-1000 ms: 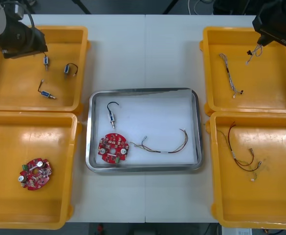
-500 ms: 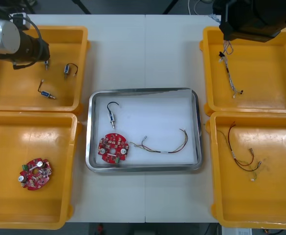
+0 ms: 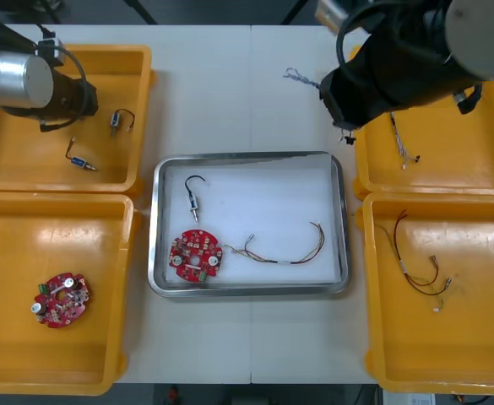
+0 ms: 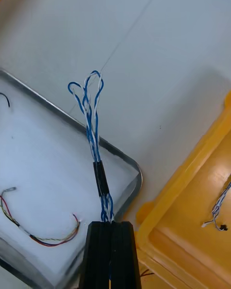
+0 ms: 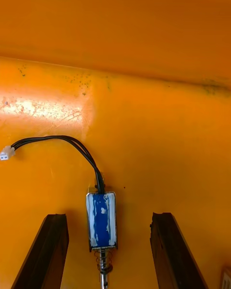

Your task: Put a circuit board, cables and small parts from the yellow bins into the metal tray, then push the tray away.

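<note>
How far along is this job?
In the metal tray already: a red circuit board, a small metal part, a red and yellow cable. In hand: the right gripper, shut on a blue and white cable near the tray's far right corner; the left gripper, open around another small part in a yellow bin. Left: adding those, pushing the tray away.

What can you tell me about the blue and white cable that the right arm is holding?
The twisted blue and white cable is thin, its strands wound together, with a black sleeve partway along and its free end splayed into small loops. The right gripper is shut on one end; the rest sticks out beyond it, in the air above the metal tray's corner and the table. Nothing else touches it.
</note>
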You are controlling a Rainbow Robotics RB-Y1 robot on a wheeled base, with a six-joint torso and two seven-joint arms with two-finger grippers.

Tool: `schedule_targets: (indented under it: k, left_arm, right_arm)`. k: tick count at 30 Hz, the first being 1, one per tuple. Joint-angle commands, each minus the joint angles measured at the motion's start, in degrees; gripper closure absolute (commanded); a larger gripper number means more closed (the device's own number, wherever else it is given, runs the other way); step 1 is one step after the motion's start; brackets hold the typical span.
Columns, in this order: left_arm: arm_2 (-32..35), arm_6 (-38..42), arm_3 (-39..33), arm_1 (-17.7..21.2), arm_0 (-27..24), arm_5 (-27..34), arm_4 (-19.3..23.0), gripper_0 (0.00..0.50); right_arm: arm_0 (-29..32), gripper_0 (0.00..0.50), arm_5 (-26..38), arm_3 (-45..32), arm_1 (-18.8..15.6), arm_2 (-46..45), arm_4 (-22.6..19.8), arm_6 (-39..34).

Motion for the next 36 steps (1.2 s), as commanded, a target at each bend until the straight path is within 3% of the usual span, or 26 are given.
schedule_targets:
  k: [1, 7, 8, 9, 10, 12, 22, 30, 36]
  left_arm:
    - [-2.4, -1.3, 1.6, -0.5, -2.9, -4.2, -0.3, 0.000]
    - [-2.4, -1.4, 2.5, -0.6, -2.8, -4.4, -0.3, 0.000]
    - [-2.4, -1.5, 2.6, -0.6, -2.6, -4.4, -0.3, 0.040]
    - [-2.4, -1.5, 2.6, -0.6, -2.6, -4.5, -0.3, 0.109]
    - [-2.4, -1.6, 2.6, -0.6, -2.4, -4.6, -0.4, 0.353]
    - [-2.4, -1.6, 2.6, -0.6, -2.2, -4.7, -0.3, 0.498]
    - [-1.7, -0.9, 2.4, 0.2, -2.2, -3.4, 0.5, 0.500]
    - [2.6, -0.6, -4.6, 2.8, -2.3, 8.7, 0.5, 0.500]
    - [4.8, -0.4, -9.0, 4.3, -2.2, 15.7, 0.3, 0.500]
  right_arm:
    - [2.2, 0.500, 0.2, -2.2, 1.8, 6.7, 4.7, 11.4]
    - [2.4, 0.500, 0.2, -1.8, 4.1, 16.1, 13.5, 23.4]
    - [2.7, 0.500, 0.2, -1.4, 4.3, 17.8, 14.9, 24.8]
    - [2.9, 0.500, 0.2, -1.2, 4.4, 18.5, 15.4, 25.4]
    - [3.3, 0.500, 0.1, -0.3, 4.6, 20.2, 16.3, 26.9]
    - [3.8, 0.500, -2.5, 0.9, 4.7, 21.6, 16.5, 28.4]
    - [5.1, 0.500, -14.8, 8.8, 4.8, 28.0, 16.7, 30.5]
    - [5.4, 0.500, -21.0, 14.4, 4.4, 31.1, 17.5, 31.8]
    - [5.6, 0.500, -21.4, 17.1, 4.3, 31.2, 18.9, 32.9]
